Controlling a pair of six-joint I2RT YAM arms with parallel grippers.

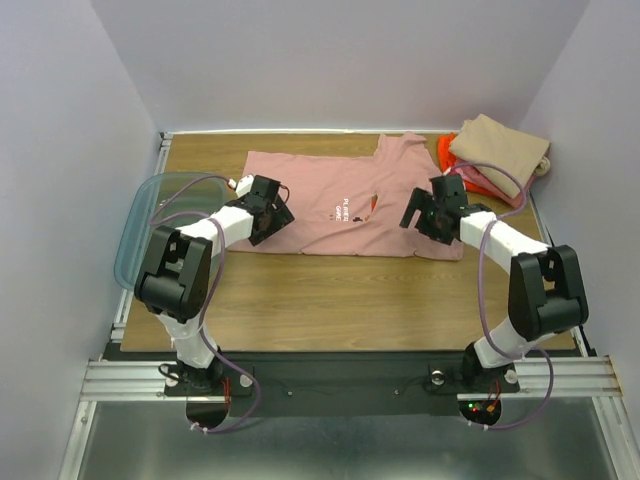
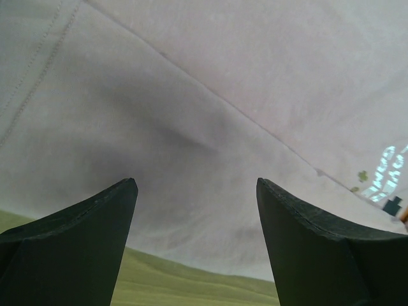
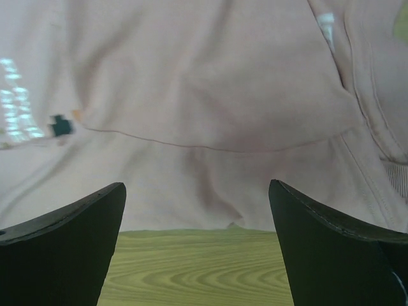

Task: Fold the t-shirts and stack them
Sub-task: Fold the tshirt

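Open table [image 1: 340,300] along the near edge; folded stack [image 1: 497,152] fills far right corner, bin [image 1: 140,225] flanks left edge

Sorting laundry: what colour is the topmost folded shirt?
The topmost folded shirt is tan; top external view.

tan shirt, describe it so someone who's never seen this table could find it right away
Start at the wooden table and go to its far right corner, past the big pink t-shirt spread flat. The tan shirt lies folded there, on top of an orange shirt and a folded pink shirt. It is the only beige piece in view.
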